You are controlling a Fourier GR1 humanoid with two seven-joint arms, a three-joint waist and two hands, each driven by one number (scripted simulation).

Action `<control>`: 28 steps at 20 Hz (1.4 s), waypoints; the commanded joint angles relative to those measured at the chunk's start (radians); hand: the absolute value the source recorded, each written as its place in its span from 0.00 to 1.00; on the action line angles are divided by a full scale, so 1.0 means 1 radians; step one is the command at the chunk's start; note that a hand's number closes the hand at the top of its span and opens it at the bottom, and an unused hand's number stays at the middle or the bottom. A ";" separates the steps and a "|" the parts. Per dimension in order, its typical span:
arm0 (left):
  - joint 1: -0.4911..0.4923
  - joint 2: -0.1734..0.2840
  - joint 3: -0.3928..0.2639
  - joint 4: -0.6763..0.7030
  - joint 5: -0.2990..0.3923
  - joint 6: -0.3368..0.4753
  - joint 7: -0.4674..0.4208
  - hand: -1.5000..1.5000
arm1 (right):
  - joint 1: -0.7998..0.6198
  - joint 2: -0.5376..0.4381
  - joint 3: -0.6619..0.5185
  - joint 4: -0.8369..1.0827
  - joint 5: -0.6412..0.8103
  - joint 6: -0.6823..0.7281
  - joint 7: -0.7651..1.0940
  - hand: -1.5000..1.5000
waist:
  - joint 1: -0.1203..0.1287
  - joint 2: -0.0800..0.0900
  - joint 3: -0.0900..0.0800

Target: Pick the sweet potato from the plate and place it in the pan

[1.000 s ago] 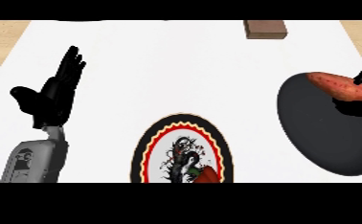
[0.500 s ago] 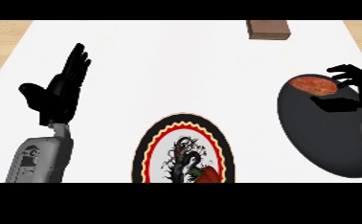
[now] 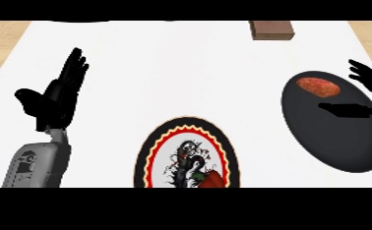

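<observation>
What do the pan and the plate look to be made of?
Pan: probably dark metal with a matte finish, since it's uniformly near-black with no glare. Plate: likely glazed ceramic, going by its printed red, yellow and black rings and central design; the look alone can't settle either.

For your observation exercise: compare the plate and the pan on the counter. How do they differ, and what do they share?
The plate is brightly patterned with a red and yellow border; the pan is plain black. The plate carries no food, whereas the pan holds the sweet potato. The plate sits centre-front, the pan at right. Both are round.
</observation>
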State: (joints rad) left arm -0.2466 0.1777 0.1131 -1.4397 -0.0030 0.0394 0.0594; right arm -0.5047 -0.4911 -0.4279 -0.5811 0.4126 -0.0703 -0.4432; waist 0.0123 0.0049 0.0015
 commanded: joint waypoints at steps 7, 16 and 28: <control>0.026 0.016 0.026 -0.018 -0.001 0.010 0.014 0.50 | 0.185 -0.040 -0.165 -0.157 -0.299 0.318 -0.089 0.00 | -0.038 -0.011 -0.003; 0.041 0.005 0.016 -0.069 -0.006 0.025 0.052 0.50 | 0.635 -0.038 -0.273 -0.566 -0.532 0.656 -0.099 0.00 | -0.062 -0.016 -0.004; -0.010 0.023 0.039 -0.013 0.006 0.002 0.044 0.50 | 1.024 0.147 -0.429 -1.102 -0.715 0.736 0.102 0.00 | -0.025 -0.006 -0.003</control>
State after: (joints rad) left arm -0.2320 0.1953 0.1425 -1.4783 0.0050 0.0397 0.1006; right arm 0.4445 -0.4290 -0.8406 -1.5199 -0.2943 0.6669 -0.3842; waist -0.0235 -0.0033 -0.0019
